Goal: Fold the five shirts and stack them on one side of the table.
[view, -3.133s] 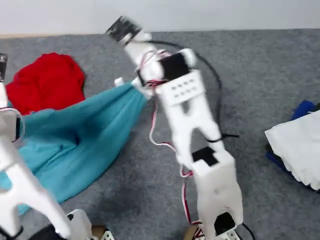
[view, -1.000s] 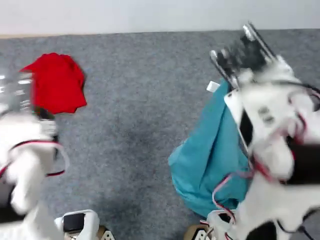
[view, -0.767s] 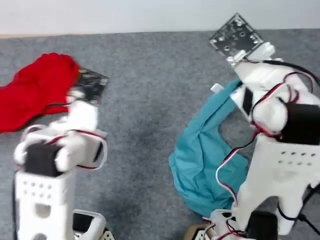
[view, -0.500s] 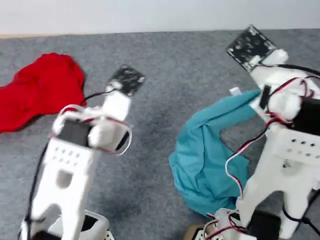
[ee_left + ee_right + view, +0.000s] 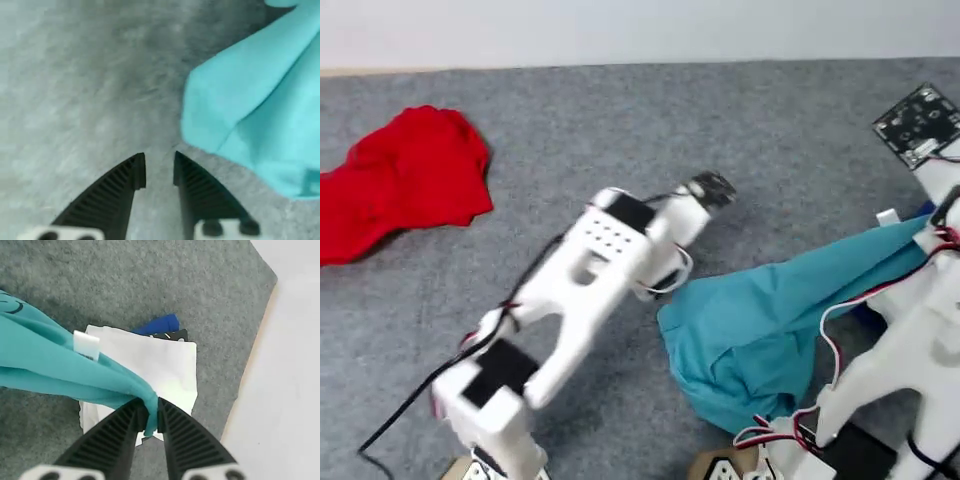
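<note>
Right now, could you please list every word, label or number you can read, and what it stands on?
None can be read.
White tag on the teal shirt: its print, if any, is too blurred to read.
Circuit board on an arm: markings too small to read.

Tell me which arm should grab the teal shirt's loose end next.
Left. The left gripper hovers open over the grey mat, right beside a free corner of the teal shirt, while the right gripper is shut on that shirt's collar end above the folded white shirt.
</note>
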